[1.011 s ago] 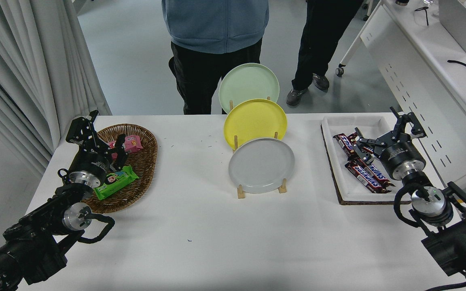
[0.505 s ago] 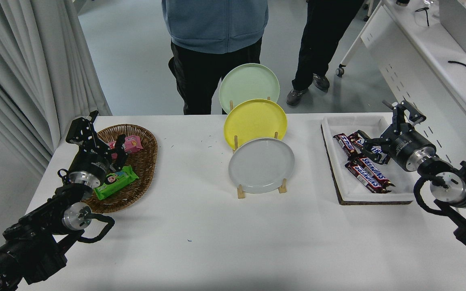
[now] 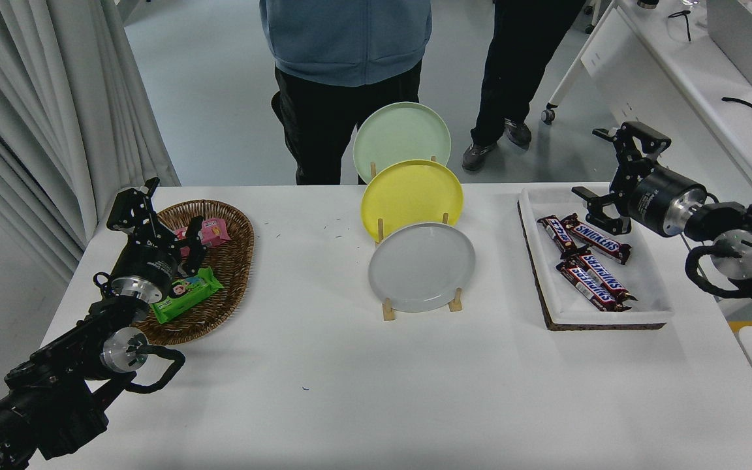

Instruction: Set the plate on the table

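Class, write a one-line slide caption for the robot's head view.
Grey plate stands in its rack on the table; right gripper hovers open above the snack tray.

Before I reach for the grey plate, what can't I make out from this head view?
- Rack slots: hidden behind the grey plate; only the wooden feet show.
- Yellow plate lower edge: covered by the grey plate; the green plate is covered by the yellow one.
- Basket contents: partly blocked by the left gripper.
- Right gripper: open above the tray; its height is unclear.
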### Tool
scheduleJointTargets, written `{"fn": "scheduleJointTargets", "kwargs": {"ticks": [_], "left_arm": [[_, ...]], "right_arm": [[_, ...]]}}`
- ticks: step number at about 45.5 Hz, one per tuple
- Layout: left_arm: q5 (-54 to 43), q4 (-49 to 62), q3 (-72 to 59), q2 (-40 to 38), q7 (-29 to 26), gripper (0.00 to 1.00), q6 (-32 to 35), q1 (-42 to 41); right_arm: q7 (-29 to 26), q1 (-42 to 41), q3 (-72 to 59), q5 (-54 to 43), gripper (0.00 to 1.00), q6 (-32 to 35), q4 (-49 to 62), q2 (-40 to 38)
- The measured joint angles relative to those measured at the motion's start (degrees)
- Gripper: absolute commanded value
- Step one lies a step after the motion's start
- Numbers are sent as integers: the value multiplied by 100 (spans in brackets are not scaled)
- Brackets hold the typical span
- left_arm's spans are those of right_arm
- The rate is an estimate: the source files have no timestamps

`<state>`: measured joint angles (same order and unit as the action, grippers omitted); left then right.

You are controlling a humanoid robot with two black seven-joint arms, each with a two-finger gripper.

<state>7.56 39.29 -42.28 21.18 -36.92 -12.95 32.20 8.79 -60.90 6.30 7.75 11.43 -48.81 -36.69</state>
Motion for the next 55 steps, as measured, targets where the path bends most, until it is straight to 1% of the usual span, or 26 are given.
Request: {"fn": "scheduleJointTargets", "kwargs": {"ticks": [25,38,41,55], "left_arm": [[0,0,0,0,0,100,0,0],[0,0,0,0,0,100,0,0],[0,0,0,0,0,100,0,0],[0,0,0,0,0,100,0,0]], "right_arm": [[1,-816,-1365,-158,99,-23,-93,20],[-26,-1377,-2029,-116,99,-49,-465,-109],[-61,-1478,-2143,-77,99,-161,-609,-124],[-344,-1827,-2571,572,99,-1339,-1536,-73]]}}
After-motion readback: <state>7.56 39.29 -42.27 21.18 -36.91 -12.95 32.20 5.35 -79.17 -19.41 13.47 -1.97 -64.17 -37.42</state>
